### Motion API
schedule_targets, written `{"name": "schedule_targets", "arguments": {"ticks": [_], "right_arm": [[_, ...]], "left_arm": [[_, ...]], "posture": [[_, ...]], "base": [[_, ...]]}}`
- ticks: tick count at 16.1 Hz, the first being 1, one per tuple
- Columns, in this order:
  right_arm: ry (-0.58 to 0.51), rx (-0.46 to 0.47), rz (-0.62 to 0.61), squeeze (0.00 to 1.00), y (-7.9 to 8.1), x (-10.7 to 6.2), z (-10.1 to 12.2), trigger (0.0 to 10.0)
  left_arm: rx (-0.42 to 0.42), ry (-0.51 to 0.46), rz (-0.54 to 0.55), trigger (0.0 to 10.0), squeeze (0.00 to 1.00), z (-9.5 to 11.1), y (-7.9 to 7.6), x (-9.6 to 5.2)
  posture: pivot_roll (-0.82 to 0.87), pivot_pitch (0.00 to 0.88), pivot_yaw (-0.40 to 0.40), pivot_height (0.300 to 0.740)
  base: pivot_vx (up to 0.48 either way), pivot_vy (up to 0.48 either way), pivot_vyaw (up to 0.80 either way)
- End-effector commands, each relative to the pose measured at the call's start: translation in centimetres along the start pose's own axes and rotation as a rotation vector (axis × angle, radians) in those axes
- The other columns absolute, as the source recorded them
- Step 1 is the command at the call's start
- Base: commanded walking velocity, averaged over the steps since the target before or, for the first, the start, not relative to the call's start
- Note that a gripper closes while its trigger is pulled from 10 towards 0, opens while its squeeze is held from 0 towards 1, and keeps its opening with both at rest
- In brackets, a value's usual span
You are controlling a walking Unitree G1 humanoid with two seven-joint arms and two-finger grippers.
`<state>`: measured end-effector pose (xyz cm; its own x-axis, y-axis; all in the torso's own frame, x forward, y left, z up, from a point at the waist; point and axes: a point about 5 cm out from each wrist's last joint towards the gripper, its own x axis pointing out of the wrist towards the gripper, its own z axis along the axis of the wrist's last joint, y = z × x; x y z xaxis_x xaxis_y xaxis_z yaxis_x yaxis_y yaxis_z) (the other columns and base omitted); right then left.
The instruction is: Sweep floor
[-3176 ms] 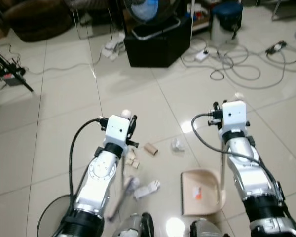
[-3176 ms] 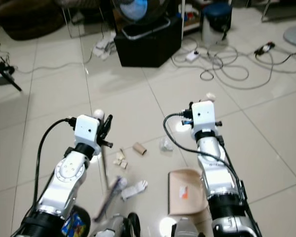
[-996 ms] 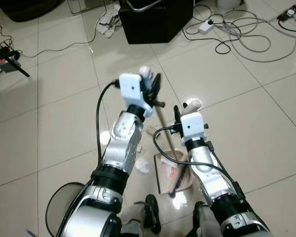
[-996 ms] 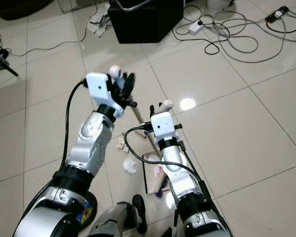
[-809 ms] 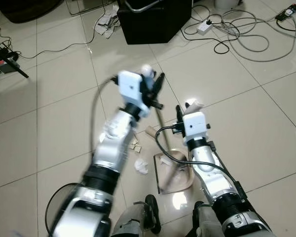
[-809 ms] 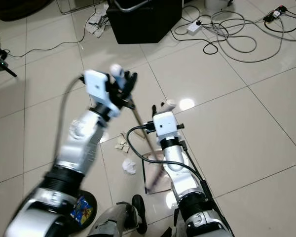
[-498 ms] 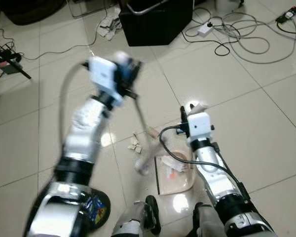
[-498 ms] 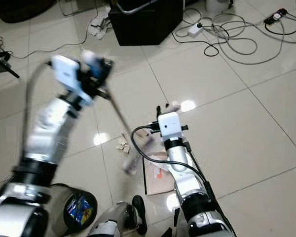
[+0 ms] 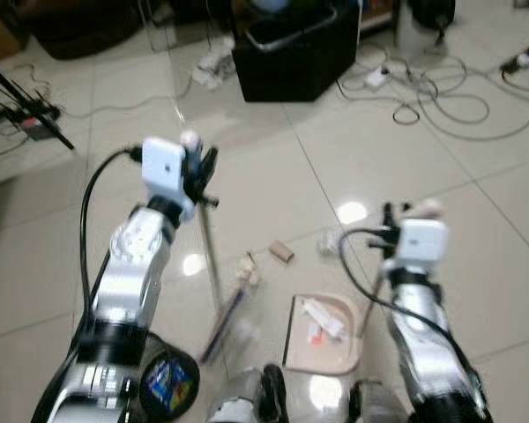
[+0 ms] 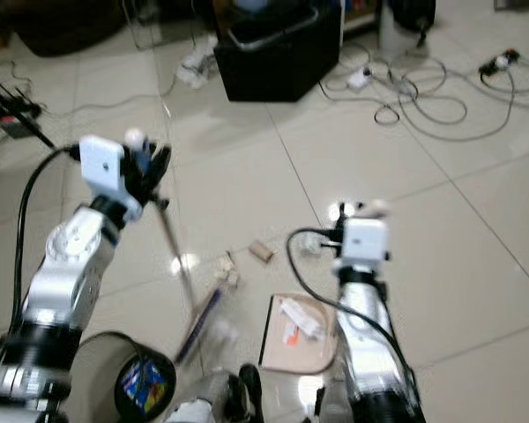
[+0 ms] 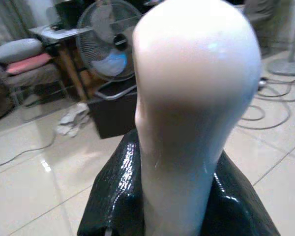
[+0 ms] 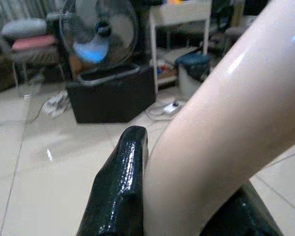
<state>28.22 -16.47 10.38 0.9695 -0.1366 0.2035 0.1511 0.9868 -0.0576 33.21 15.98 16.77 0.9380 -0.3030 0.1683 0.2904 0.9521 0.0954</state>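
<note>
The left gripper [image 9: 197, 167] has its jaws clamped around the rounded cream top of the broom handle [image 9: 209, 256], and the right gripper [image 9: 406, 210] has its jaws closed on the pale upright handle of the dustpan [image 9: 322, 331]. In each wrist view a cream handle sits between glossy black fingers [image 11: 119, 189], so both holds look firm.

Half a second ago the left arm was a blur, reaching toward one o'clock with the broom dragging across the tiles. Now it has moved out to the left and the arm is nearly sharp, which I take to mean one stroke is over. The broom head [image 9: 222, 322] lies between five and six o'clock from the left jaws, low on the floor [image 9: 264, 185] and just left of the dustpan. The pan has also shifted with the right arm and now sits at about eight o'clock from the right jaws, near the robot's feet, with a crumpled white scrap [image 9: 321, 315] and a small orange fleck lying in it.

So some of the rubbish is caught, I'd say, but not all. A cardboard tube [image 9: 282, 252] and some pale bits [image 9: 247, 264] lie on the tiles at roughly eleven o'clock from the pan, and a clear wad [image 9: 330, 241] lies at about twelve o'clock from it. Another stroke toward the pan looks needed.
</note>
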Motion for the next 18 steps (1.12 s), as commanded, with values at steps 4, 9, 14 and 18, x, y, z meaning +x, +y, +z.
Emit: {"name": "schedule_targets", "arguments": {"ticks": [4,9,14,18], "right_arm": [[-0.102,0.065,-0.022,0.00,-0.7,1.1,5.4,10.0],[-0.070,0.095,0.023,0.00,-0.8,2.4,9.0,10.0],[-0.075,0.184,0.063,0.00,-0.1,3.8,11.8,10.0],[-0.073,0.222,0.042,0.00,-0.2,4.1,12.4,10.0]], "left_arm": [[0.029,-0.003,0.079,10.0,0.00,-0.1,0.4,-1.8],[0.098,0.027,0.109,10.0,0.00,-0.7,-0.4,-3.5],[0.152,0.023,0.125,10.0,0.00,-0.3,-0.7,-3.9],[0.177,0.031,0.130,10.0,0.00,-0.1,-0.4,-4.6]], "posture": [[-0.12,0.035,0.155,0.740],[-0.14,0.004,0.082,0.740],[-0.12,0.000,0.051,0.740],[-0.09,0.000,0.065,0.740]], "base": [[0.000,0.000,0.00],[0.000,-0.230,0.00],[0.000,-0.453,0.00],[0.000,-0.480,0.00]]}}
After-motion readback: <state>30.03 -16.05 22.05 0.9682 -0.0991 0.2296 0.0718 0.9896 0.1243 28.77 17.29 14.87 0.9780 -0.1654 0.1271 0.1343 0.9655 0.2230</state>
